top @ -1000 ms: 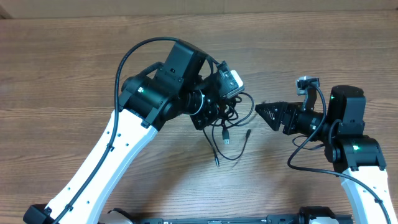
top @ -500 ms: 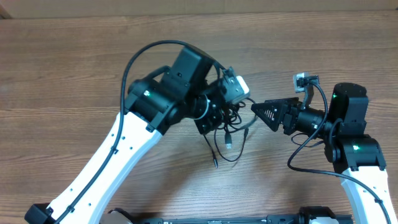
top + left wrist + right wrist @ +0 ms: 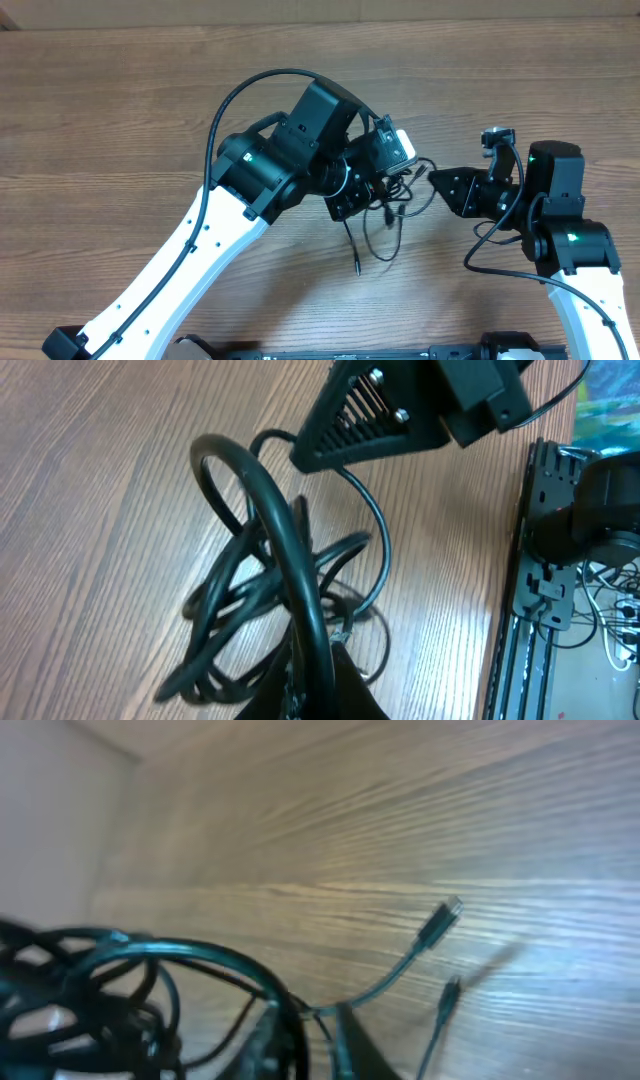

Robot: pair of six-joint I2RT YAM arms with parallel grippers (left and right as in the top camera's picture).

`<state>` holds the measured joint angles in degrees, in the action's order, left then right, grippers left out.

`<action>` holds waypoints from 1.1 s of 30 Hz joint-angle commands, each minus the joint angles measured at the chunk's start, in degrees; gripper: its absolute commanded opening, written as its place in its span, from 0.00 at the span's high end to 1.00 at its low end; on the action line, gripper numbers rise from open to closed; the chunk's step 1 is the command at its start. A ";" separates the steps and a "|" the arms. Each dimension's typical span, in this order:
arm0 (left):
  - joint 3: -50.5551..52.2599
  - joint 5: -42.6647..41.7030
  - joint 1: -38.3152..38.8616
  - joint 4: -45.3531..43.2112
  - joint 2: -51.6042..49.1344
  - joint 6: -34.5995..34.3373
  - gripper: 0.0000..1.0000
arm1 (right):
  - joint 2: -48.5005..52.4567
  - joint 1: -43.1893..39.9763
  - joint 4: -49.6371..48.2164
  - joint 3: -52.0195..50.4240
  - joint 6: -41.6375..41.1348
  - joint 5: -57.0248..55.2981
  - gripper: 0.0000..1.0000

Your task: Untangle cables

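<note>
Overhead view: the left gripper (image 3: pixel 322 695) is clamped shut on the clump of thin black cables (image 3: pixel 392 200) over the brown wooden tabletop (image 3: pixel 120 120). The right gripper (image 3: pixel 436 181), clear of the clump one second ago, is now closing on a strand at its right edge. The left arm and clump have shifted rightward.

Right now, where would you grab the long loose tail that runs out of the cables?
I'd take the straight stretch just behind its plug end, coming from above with the pincer set across the strand. There it is a single cord with nothing crossing it, clear of the cables bunched in the left pincer. Higher up it runs into the loops.
</note>
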<state>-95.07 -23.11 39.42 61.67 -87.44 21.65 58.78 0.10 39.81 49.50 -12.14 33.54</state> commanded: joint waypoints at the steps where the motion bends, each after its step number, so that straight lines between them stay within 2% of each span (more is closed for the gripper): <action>1: -0.33 -0.74 0.26 -0.22 0.55 1.49 0.96 | -0.20 -0.15 -0.22 0.09 0.20 -3.98 0.90; 9: -0.33 -0.87 0.26 -0.22 0.55 1.46 0.96 | -0.13 -0.15 1.77 0.09 -0.24 -8.63 0.90; 12: -0.33 -0.85 0.26 -0.31 0.55 1.33 0.96 | -0.13 -0.15 4.94 0.07 -3.19 -12.68 0.92; 19: -0.33 4.17 0.26 -4.20 0.55 -8.17 0.96 | -0.15 -0.15 10.10 0.07 -9.20 -14.60 0.92; 24: -0.33 4.68 0.33 -6.86 0.55 -12.57 0.96 | -0.15 -0.15 11.72 0.07 -10.80 -13.07 0.93; 33: -0.33 5.70 0.37 -7.78 0.55 -14.84 0.96 | -0.15 -0.15 11.76 0.07 -10.82 -2.16 0.96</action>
<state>-94.96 -18.57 39.79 55.00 -87.44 9.61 58.78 0.10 51.48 49.50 -22.55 26.59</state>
